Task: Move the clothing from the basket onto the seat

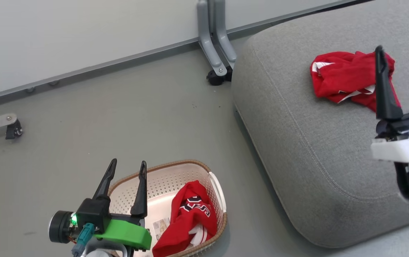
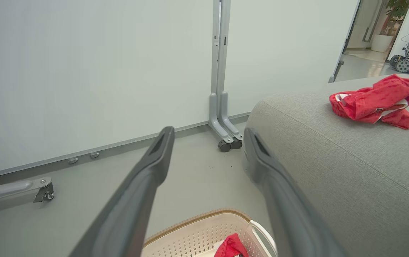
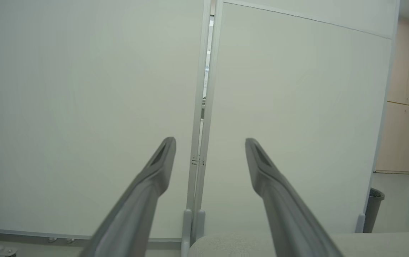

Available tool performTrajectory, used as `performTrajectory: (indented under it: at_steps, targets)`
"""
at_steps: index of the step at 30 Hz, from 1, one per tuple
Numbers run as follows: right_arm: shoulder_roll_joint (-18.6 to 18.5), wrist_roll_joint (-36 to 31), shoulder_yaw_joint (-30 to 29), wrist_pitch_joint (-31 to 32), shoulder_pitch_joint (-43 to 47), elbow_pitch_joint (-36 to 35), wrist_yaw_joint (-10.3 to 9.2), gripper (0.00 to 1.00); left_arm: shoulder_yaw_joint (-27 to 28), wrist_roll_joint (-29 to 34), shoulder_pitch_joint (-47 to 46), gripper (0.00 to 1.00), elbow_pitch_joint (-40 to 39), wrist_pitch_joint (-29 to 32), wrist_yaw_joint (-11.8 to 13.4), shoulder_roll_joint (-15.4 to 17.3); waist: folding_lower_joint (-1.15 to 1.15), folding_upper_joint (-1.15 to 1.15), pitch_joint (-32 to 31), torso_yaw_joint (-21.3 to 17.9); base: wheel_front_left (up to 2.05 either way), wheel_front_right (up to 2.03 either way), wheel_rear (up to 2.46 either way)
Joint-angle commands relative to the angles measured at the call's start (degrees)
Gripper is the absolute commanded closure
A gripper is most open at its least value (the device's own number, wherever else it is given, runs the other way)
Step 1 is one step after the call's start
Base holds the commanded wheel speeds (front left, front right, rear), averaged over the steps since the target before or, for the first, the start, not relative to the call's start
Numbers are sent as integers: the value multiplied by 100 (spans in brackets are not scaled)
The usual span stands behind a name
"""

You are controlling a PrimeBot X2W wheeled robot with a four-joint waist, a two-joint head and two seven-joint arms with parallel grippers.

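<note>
**Our left gripper (image 1: 128, 162) hangs open over the basket (image 1: 168, 165)**

Its two fingers are spread wide and hold nothing. Our right gripper (image 1: 398, 43) is wide open and empty too. One red shirt with black letters (image 1: 193, 210) lies in the basket, bunched against the right wall. The other red shirt (image 1: 343, 76) lies crumpled on the grey seat (image 1: 297, 150).

What could go wrong? We think a finger could catch the basket's holey wall and tip the basket. If we pinch only a little cloth, the shirt could slip out and land on the floor (image 1: 136, 114) between basket and seat.

Our left arm sits low, its fingers pointing away from us above the basket's left side. Our right arm is held up over the seat, just beside the shirt there.
</note>
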Motion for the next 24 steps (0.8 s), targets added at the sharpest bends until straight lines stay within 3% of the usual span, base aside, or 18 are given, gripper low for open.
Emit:
performTrajectory:
  at_steps: [1, 12, 24]
  targets:
    - [134, 12, -18, -17, 238, -75, -7, 0, 47, -68, 110, 0, -33, 0, 41, 8, 1, 0, -253, 315, 0, 0, 0]
    - [815, -95, 93, -17, 1359, -71, -6, 0, 223, -85, 382, 0, -157, 0, 50, 8, 1, 0, -571, 966, 0, 0, 0]
    - [1223, -310, 130, -17, 2007, 269, -6, 0, 381, -103, 602, 0, -37, 0, 76, 8, 1, 0, -721, 1503, 0, 0, 0]
